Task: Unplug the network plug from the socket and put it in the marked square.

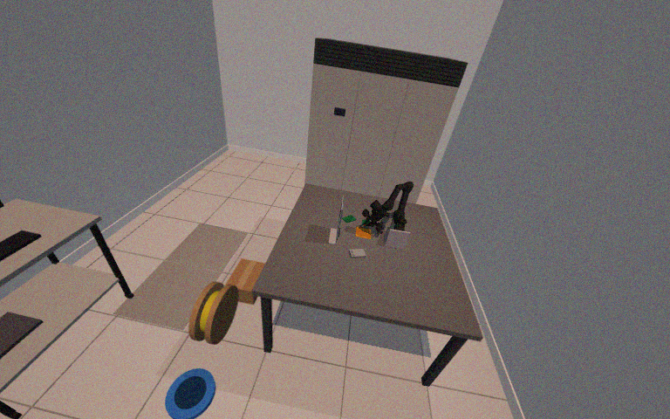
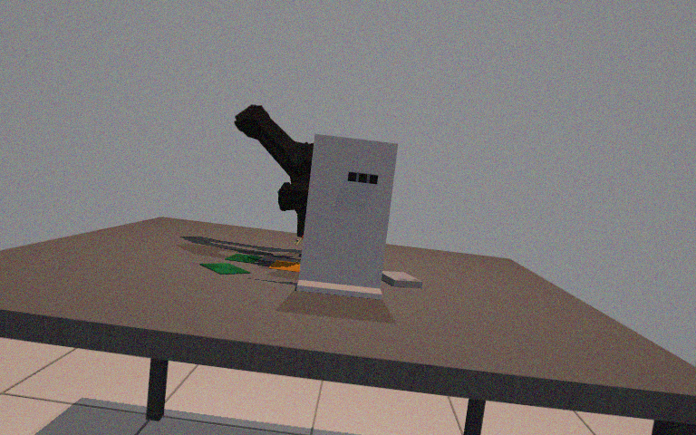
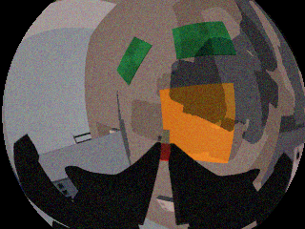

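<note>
My gripper (image 3: 164, 147) is shut on the plug (image 3: 165, 153) (image 2: 299, 240), which shows as a small red piece with a pale end between the fingertips. The plug is out of the socket, above the table and beside the upright panel (image 1: 340, 221) (image 2: 348, 232) (image 3: 97, 155). The socket block (image 3: 65, 187) is at the lower left of the wrist view, partly behind a finger. The orange square (image 1: 364, 233) (image 2: 285, 266) (image 3: 191, 138) lies flat on the table, ahead and slightly right of the fingertips in the wrist view. The arm's shadow covers part of it. The tab is too small to make out.
Two green patches, one left (image 2: 225, 268) (image 3: 134, 60) and one right (image 2: 243, 258) (image 3: 191, 40) in the wrist view, lie beyond the orange square. A flat pale block (image 1: 357, 253) (image 2: 401, 279) lies on the table (image 1: 379, 283). A light plate (image 1: 399, 238) stands near the arm's base.
</note>
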Available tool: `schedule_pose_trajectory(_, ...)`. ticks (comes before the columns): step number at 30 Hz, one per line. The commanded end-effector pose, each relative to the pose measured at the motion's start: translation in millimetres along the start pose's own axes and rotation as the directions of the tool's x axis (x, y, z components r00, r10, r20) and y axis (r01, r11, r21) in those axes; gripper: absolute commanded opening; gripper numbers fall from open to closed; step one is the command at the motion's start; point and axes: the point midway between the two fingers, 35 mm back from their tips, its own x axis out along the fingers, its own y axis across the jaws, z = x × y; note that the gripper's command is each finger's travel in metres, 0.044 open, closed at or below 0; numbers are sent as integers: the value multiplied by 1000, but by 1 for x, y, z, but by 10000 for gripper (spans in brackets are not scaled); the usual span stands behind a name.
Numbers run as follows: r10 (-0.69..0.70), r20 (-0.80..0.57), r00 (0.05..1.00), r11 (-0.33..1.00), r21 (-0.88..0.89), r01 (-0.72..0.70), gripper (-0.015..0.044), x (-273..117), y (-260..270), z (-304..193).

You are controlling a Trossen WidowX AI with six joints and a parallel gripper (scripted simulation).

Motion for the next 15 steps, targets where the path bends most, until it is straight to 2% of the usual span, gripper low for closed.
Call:
schedule_pose_trajectory(1,-9,-2,1000,1000,-12,9,0,4,-5,-1)
schedule_pose_trajectory(15,-12,-5,1000,1000,-11,12,0,13,-11,-3)
